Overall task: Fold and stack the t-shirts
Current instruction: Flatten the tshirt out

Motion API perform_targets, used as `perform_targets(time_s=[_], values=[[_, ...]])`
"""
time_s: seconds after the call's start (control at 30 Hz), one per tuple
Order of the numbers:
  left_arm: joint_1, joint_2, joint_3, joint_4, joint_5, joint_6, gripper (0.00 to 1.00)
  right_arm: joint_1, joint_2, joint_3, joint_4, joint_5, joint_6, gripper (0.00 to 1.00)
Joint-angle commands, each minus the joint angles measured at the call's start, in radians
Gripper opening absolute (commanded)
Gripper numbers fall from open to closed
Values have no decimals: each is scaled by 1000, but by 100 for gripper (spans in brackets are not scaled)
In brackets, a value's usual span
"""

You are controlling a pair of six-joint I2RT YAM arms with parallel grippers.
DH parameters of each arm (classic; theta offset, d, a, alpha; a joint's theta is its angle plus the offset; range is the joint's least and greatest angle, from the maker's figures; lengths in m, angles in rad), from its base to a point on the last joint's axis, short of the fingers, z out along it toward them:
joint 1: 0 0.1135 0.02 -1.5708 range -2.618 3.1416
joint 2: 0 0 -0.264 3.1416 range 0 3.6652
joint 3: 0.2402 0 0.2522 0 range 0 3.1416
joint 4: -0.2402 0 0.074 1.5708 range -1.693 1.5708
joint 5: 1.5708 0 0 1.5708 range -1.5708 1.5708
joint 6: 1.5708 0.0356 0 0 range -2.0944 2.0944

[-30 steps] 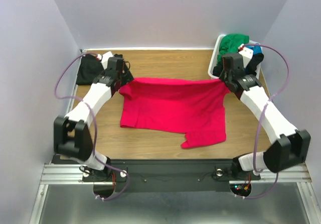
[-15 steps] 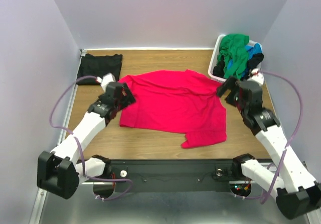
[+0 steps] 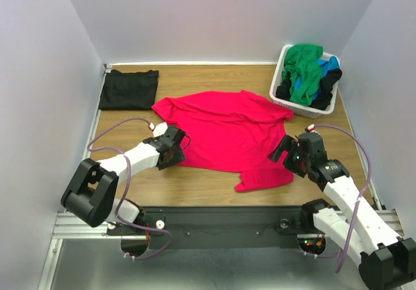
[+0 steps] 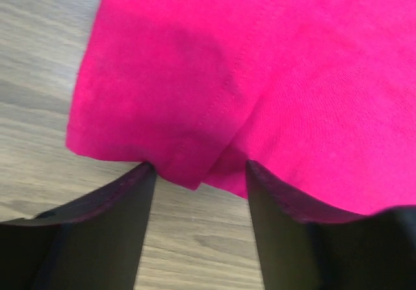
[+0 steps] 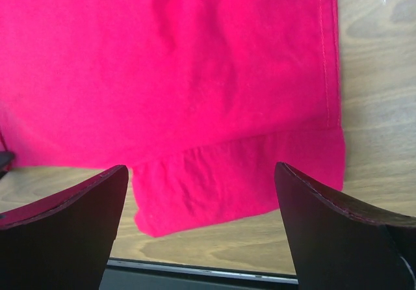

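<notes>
Folding barely started: red t-shirt (image 3: 224,131) lies spread at counter (image 3: 195,75) centre, one black t-shirt (image 3: 129,88) sits folded at 10 o'clock, other t-shirts (image 3: 304,75) heaped in the basket (image 3: 305,112) at 1 o'clock. Left gripper (image 3: 174,148), jaws apart, straddles the red one's 8 o'clock corner; right gripper (image 3: 286,152), jaws wide, hovers at its 4 o'clock edge.

Left arm (image 3: 133,155) and right arm (image 3: 348,196): white links, black joints, each trailing a lilac cable (image 3: 123,119). Left gripper (image 4: 198,173) and right gripper (image 5: 201,173) are black, with wedge fingers (image 4: 97,231).
</notes>
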Motion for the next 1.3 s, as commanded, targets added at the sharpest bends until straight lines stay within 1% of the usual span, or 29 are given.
perform_targets(time_s=[0.0, 0.07, 0.17, 0.2, 0.23, 0.27, 0.3, 0.47, 0.5, 0.57, 0.6, 0.63, 0.7, 0.87, 0.93, 1.03, 1.2, 1.27], values=[[1, 27, 24, -21, -46, -31, 60, -6, -8, -23, -13, -28, 10, 100], [1, 30, 31, -29, -56, -27, 54, -6, -15, -23, -14, -54, 16, 100], [3, 39, 34, -66, -97, -42, 40, -6, -15, -18, -20, -39, 21, 100], [3, 42, 37, -72, -103, -48, 31, -6, -5, -20, -20, -39, 25, 100], [4, 41, 41, -79, -103, -51, 26, -6, 1, -21, -19, -13, 27, 100], [3, 29, 41, -80, -97, -53, 17, -6, 16, -20, -20, -11, 27, 100], [3, 16, 41, -78, -91, -51, 15, -6, 16, -21, -19, -11, 27, 100], [6, -83, 31, -69, -56, -21, 13, -6, 42, -21, -19, -8, 27, 100], [9, -96, 30, -70, -51, -18, 11, -6, 44, -21, -19, -7, 26, 100], [18, -119, 24, -64, -31, -1, 10, -6, 50, -20, -17, -2, 27, 100], [27, -138, 21, -64, -14, 10, 6, -6, 53, -21, -19, -2, 29, 100], [31, -157, 12, -58, -8, 16, 6, -6, 59, -21, -19, 0, 29, 100], [40, -171, 4, -52, 3, 16, 4, -6, 64, -20, -19, 0, 27, 100], [75, -176, -10, -21, 55, 30, 3, 2, 79, -23, -20, -17, 24, 100], [89, -171, -16, -3, 101, 44, 3, 25, 96, -21, -29, -8, 30, 100], [119, -174, -41, 37, 151, 44, 2, 81, 125, -15, -45, 55, 64, 100], [159, -186, -62, 25, 127, 35, 2, 190, 156, -32, -52, 115, 133, 100], [161, -186, -64, 32, 131, 36, 2, 209, 153, -47, -52, 121, 162, 100]])
